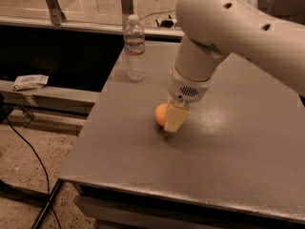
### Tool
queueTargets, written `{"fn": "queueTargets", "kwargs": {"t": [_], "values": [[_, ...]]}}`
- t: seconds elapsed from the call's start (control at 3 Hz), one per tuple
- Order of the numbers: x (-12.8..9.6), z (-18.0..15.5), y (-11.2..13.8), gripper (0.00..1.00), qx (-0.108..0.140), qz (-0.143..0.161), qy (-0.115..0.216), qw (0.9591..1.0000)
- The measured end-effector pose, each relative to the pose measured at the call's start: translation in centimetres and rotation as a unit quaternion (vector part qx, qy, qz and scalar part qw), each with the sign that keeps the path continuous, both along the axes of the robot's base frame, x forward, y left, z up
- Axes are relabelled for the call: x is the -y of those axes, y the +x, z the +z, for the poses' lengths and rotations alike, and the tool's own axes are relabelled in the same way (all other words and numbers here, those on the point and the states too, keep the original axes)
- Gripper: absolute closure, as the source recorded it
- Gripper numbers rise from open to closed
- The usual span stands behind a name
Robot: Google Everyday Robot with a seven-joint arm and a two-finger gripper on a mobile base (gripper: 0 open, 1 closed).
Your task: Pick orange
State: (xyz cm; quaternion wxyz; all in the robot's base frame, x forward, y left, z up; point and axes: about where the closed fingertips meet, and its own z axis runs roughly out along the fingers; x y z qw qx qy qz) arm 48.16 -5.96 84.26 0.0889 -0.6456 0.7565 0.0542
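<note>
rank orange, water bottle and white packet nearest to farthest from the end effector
End effector down at grey tabletop.
1. Small round orange fruit, beside it
2. Clear plastic water bottle, back left
3. White crumpled packet, far left, off-table

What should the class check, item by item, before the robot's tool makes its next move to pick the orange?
1. The orange rests on the table: ok.
2. The tool is down at table level, right against the orange: ok.
3. The orange sits properly inside the tool: cannot tell, because the tool covers part of it.
4. The water bottle stands upright, well apart from the orange: ok.
5. The orange lies away from the table edges: ok.
</note>
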Motion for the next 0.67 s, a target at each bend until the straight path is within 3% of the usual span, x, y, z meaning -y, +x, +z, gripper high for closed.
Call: {"fn": "queueTargets", "kwargs": {"t": [0.33,0.67], "values": [[2.47,3.16,0.61,0.98,0.01,-0.02,0.075,0.9969],[2.05,3.89,0.43,1.0,0.01,-0.019,0.091,0.9957]]}}
